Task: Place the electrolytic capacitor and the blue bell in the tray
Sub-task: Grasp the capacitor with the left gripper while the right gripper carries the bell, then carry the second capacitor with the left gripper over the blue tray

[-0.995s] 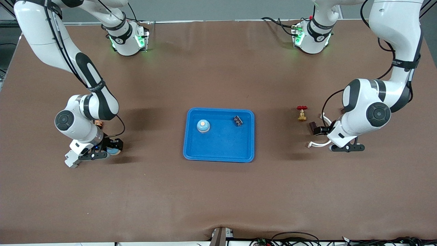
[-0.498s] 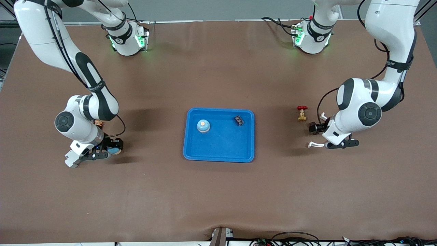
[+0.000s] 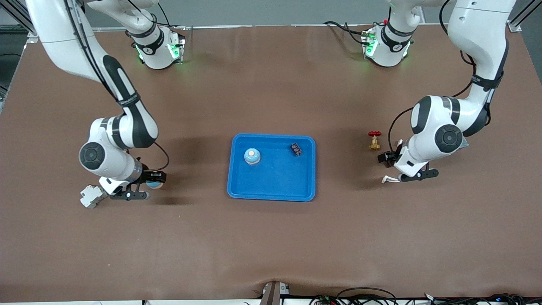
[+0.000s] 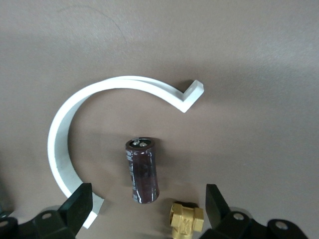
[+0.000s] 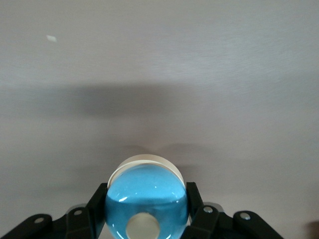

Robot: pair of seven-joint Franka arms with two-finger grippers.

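My right gripper [image 3: 153, 182] is shut on a blue bell [image 5: 147, 201], its fingers on either side of the dome, low over the table toward the right arm's end. The bright-blue tray [image 3: 271, 197] lies at the table's middle. In it sit another blue bell [image 3: 252, 156] and a small dark part [image 3: 296, 149]. The electrolytic capacitor [image 4: 143, 171], a dark maroon cylinder, lies on the table toward the left arm's end. My left gripper [image 4: 148, 206] hangs open just above it, one finger to each side and neither touching.
A white C-shaped piece [image 4: 65, 134] curves around the capacitor, and a brass valve with a red handle [image 3: 374, 140] stands beside it. A white block [image 3: 91, 196] lies next to my right gripper.
My right gripper has shut on the blue bell and carried it a little way toward the tray. My left gripper has shifted toward the capacitor and stays open.
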